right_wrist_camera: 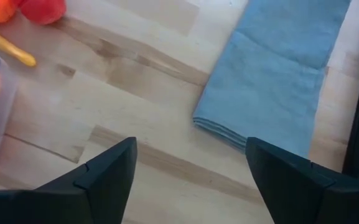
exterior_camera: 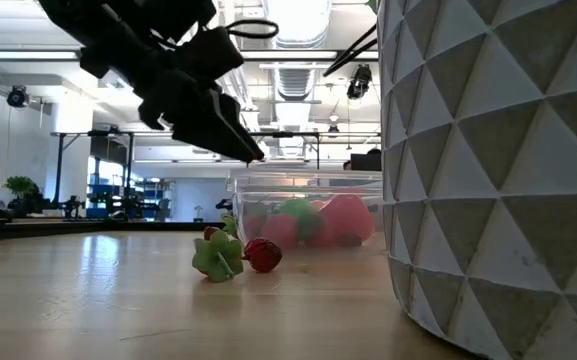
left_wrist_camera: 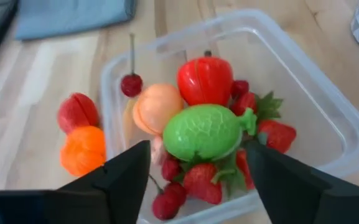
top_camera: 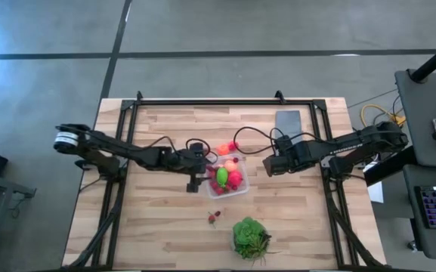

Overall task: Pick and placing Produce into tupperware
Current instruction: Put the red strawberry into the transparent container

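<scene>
The tupperware (top_camera: 227, 181) at mid-table looks mostly filled, lime-green fruit (left_wrist_camera: 205, 132) on top, left gripper (left_wrist_camera: 195, 171) spread empty above it, though an orange piece (left_wrist_camera: 83, 150) and berries (top_camera: 214, 217) wait outside.

Low view: tupperware (exterior_camera: 308, 215) partly hidden behind white faceted pot (exterior_camera: 498, 170), itself cut off at right edge. High view: loose berries (top_camera: 214, 217) on worktop too small to identify. Right wrist view: blue cloth (right_wrist_camera: 285, 68) cropped.
</scene>
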You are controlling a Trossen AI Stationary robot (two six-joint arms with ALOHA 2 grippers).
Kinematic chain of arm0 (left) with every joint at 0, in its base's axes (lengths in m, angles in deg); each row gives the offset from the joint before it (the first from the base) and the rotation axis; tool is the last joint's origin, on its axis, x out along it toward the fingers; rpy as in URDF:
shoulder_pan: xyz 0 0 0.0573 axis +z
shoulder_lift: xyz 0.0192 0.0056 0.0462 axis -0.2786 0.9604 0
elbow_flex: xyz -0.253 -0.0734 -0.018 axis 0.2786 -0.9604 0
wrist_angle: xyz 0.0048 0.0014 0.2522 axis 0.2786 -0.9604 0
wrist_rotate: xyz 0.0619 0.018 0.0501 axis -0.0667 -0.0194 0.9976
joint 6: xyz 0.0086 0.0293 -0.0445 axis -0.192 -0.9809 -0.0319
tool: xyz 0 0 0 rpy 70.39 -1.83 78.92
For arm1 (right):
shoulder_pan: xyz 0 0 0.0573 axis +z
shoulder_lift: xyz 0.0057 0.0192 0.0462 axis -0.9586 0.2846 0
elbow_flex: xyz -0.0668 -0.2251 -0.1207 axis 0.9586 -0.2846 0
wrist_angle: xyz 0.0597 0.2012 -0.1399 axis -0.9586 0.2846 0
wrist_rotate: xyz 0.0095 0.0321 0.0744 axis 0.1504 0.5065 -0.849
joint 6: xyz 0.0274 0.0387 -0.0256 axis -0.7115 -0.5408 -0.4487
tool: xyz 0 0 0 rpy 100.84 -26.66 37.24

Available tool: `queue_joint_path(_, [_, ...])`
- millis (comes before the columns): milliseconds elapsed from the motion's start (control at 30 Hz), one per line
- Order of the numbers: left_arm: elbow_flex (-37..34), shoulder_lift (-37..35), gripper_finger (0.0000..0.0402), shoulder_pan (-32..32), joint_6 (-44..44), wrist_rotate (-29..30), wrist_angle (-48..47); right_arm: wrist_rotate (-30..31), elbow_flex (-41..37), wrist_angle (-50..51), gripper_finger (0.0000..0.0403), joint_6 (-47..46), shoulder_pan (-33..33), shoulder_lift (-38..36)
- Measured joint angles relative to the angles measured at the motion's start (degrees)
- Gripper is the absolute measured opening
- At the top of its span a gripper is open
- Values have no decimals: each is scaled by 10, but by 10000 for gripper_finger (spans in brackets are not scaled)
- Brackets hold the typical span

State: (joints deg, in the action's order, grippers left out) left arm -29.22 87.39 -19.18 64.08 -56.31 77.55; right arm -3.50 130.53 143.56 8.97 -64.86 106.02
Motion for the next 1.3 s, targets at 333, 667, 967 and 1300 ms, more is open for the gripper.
queue_joint_path(333, [-1, -45, 276, 26, 62, 108, -172, 2, -1, -3, 292, 21, -3, 0])
queue_joint_path(667, [-1, -73, 276, 44, 80, 75, -184, 1, -2, -2, 289, 17, -30, 0])
queue_joint_path(967, [-15, -101, 276, 49, 80, 136, -195, -1, -2, -3, 285, 17, -30, 0])
queue_joint_path(1300, [-50, -82, 272, 75, 81, 116, -172, -2, -2, -10, 276, 17, -30, 0])
